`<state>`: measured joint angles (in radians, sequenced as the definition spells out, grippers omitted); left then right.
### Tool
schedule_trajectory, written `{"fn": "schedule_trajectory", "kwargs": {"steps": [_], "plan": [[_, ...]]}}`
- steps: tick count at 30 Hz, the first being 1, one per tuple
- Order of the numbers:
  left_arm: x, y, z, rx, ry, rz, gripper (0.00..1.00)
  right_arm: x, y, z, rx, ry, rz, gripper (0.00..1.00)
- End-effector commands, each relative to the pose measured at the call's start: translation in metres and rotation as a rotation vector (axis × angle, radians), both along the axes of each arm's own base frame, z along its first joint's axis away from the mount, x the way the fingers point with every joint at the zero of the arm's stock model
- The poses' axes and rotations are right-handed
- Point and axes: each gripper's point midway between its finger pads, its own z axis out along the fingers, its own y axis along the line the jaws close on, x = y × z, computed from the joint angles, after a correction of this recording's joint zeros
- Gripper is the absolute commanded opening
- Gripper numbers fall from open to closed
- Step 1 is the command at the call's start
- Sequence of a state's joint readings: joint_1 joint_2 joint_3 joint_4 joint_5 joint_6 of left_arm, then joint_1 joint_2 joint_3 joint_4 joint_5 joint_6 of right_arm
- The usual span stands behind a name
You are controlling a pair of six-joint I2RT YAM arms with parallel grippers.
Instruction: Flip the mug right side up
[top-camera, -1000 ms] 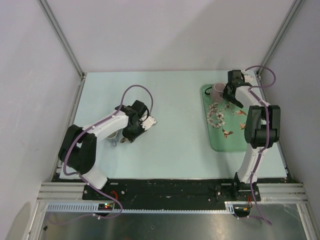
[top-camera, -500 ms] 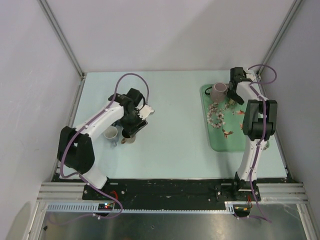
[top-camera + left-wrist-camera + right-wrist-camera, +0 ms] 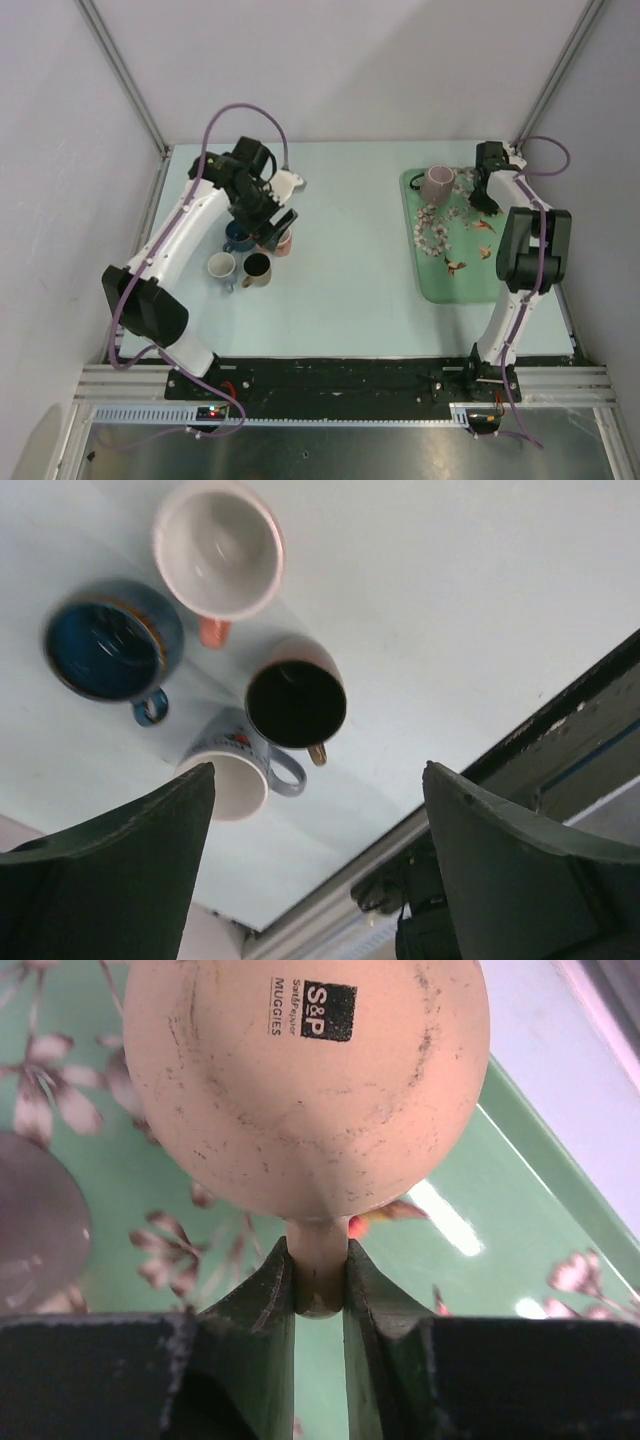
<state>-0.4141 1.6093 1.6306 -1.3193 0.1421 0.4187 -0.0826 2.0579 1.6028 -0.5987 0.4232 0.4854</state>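
Four already upright: the cups (image 3: 248, 255) on the left of the table (image 3: 350, 270) stand close together, all mouth up, so I judge they need nothing more.
Left fingers: my left gripper (image 3: 318, 780) hangs above those cups with its fingers spread wide, grasping nothing.
Right fingers: my right gripper (image 3: 320, 1260) is clenched on the handle (image 3: 320, 1245) of the mug (image 3: 300, 1080), one finger on each side.
Mug: it sits on the green flowered tray (image 3: 480, 1190) at the far right of the table, bottom up, its printed base facing my wrist camera.
Done so far: the hold on the handle looks made, and that is all.
Left to do: lift the mug off the tray, roll it over and set it down mouth up. None of this shows yet.
Risk, as I judge it: the hold is only on the thin handle, so the body may swing or slip as I turn my wrist.
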Motion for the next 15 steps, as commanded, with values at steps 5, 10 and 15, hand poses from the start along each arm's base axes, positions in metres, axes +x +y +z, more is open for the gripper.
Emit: {"fn": "schedule_trajectory", "kwargs": {"steps": [5, 10, 15], "plan": [[0.001, -0.046, 0.107, -0.336, -0.129, -0.022, 0.99, -0.036, 0.01, 0.218, -0.072, -0.549, 0.094, 0.0], [0.003, -0.078, 0.173, -0.577, -0.192, -0.044, 1.0, -0.062, 0.116, 0.295, 0.085, -0.807, 0.431, 0.0], [-0.01, -0.1, 0.218, -0.758, -0.211, -0.132, 1.0, -0.103, 0.241, 0.36, 0.471, -1.051, 0.816, 0.0]]}}
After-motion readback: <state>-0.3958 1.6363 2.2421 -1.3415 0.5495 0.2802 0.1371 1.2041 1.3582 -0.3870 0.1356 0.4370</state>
